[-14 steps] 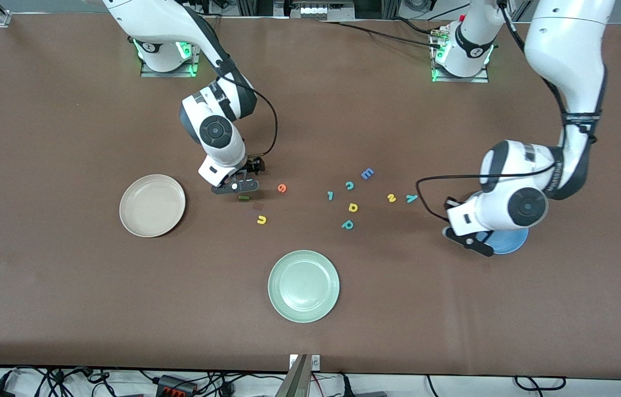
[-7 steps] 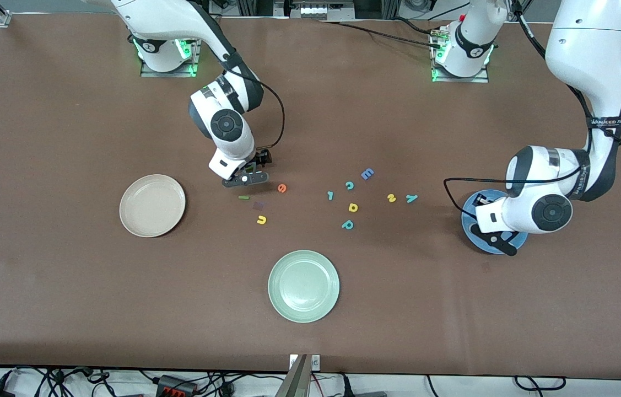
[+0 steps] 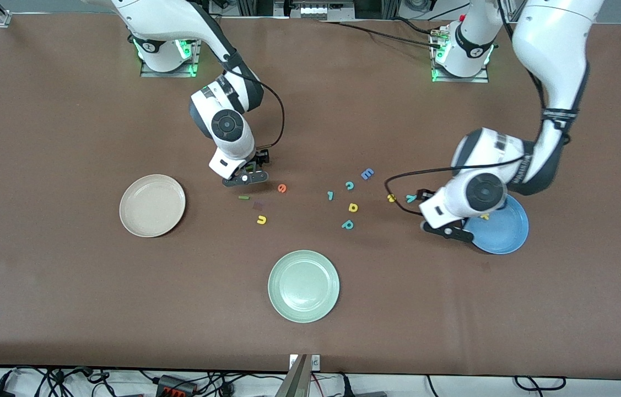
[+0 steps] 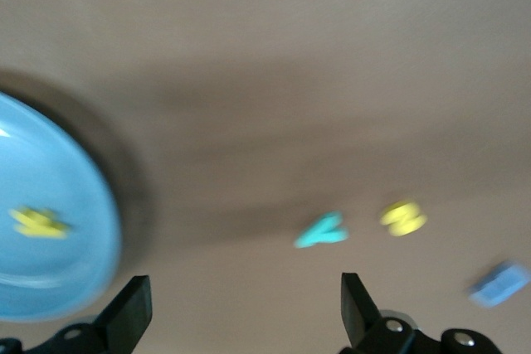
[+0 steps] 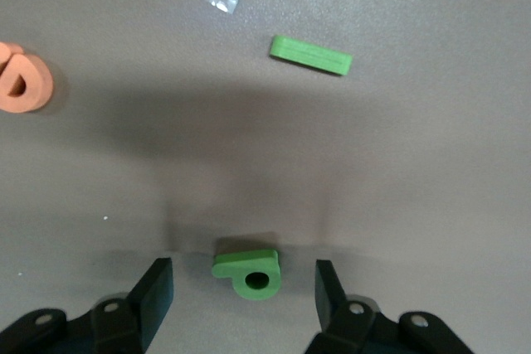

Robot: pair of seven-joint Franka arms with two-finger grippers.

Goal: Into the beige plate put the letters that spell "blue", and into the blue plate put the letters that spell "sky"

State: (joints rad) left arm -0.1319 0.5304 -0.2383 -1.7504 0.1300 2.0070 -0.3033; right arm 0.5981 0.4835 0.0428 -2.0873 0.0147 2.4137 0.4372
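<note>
— Where do the plates lie?
— Nearest the camera is the pale green plate [image 3: 303, 285]. Farther off, the blue plate [image 3: 503, 237] at the left arm's end carries the yellow k [image 3: 485, 216]. The beige plate [image 3: 152, 205] sits toward the right arm's end.
— And the left gripper [image 4: 245, 279]?
— It is over the table by the blue plate's rim, fingers spread wide. The teal y [image 3: 411, 198] and yellow s [image 3: 392, 197] lie on the table near it.
— The "blue" letters?
— All four are on the table. The yellow u [image 3: 261, 220] is nearest, then the green l [image 3: 243, 197] and orange e [image 3: 282, 188]. The right gripper [image 5: 243, 264] is low over the dark green b [image 5: 249, 269], fingers spread either side, not touching it.
</note>
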